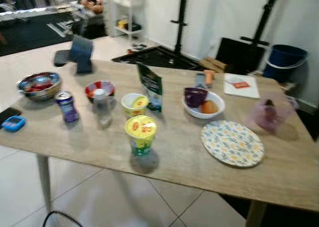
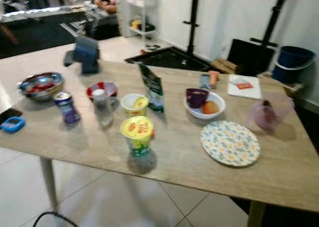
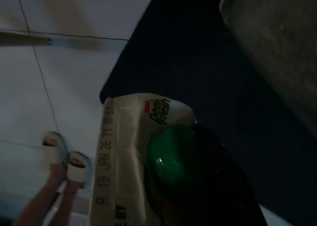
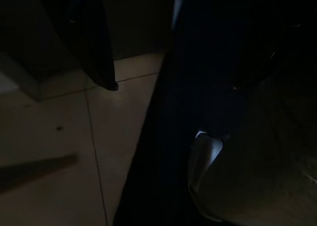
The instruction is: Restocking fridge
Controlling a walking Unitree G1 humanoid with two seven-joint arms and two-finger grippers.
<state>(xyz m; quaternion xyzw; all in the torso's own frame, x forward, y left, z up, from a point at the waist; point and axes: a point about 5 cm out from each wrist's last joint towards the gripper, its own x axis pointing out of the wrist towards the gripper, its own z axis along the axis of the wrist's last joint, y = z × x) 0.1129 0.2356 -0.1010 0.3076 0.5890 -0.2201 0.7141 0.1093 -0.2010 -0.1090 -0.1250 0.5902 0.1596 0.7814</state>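
A white carton (image 3: 124, 156) with a green cap (image 3: 173, 156) and printed date sits right in front of my left wrist camera. My left gripper (image 3: 198, 186) is shut on it, one dark finger (image 3: 223, 196) lying across its side. It hangs low over pale floor tiles. My right gripper (image 4: 106, 72) hangs in deep shade above tiled floor. On the wooden table (image 1: 179, 157) ahead stand a yellow-lidded cup (image 1: 141, 134), a second cup (image 1: 134, 105), a clear bottle (image 1: 102, 106), a purple can (image 1: 67, 106) and a dark green pouch (image 1: 150, 87).
Also on the table: a steel bowl (image 1: 39, 84), a small red bowl (image 1: 99, 89), a white bowl of fruit (image 1: 203, 103), a patterned plate (image 1: 232, 143), a pink jug (image 1: 269, 112) and a white board (image 1: 241, 85). A person's sandalled feet (image 3: 64, 161) stand nearby. A blue bucket (image 1: 285, 60) sits beyond.
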